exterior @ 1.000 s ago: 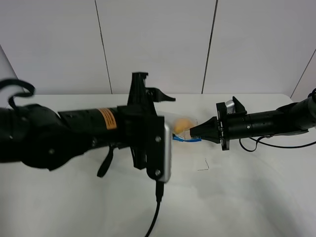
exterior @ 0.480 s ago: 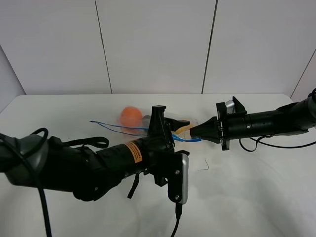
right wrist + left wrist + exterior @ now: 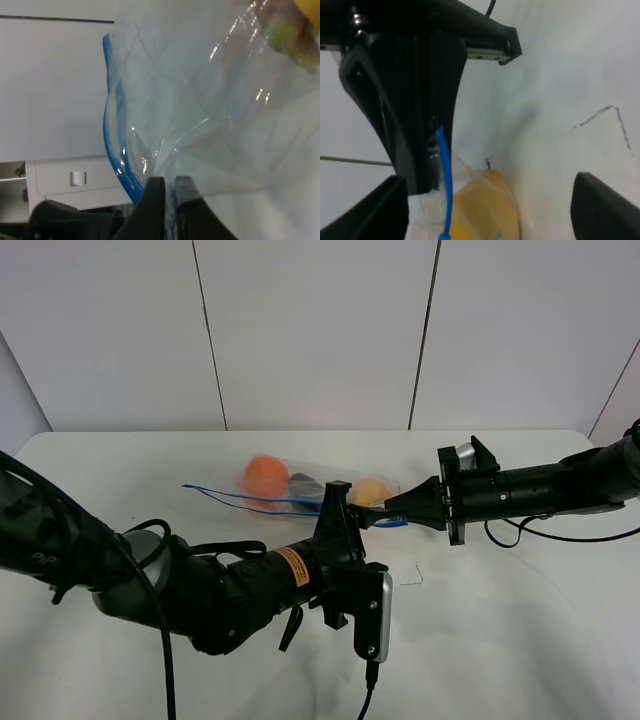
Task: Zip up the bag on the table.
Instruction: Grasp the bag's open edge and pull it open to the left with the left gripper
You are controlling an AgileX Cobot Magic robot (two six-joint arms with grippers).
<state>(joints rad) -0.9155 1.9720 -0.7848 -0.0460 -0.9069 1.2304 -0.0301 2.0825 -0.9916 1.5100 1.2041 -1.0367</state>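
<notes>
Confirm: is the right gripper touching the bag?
Touching. The right wrist view shows the right gripper with its fingers closed on the clear plastic of the bag, beside the blue zipper strip.

The left arm has dropped from the middle left of the frame to its lower centre. Its left gripper now points at the bag, whose orange fruit is uncovered.

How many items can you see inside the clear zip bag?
3. A yellow fruit beside the right gripper, a dark item in the middle of the bag, an orange fruit at its far end. The left arm may hide others.
</notes>
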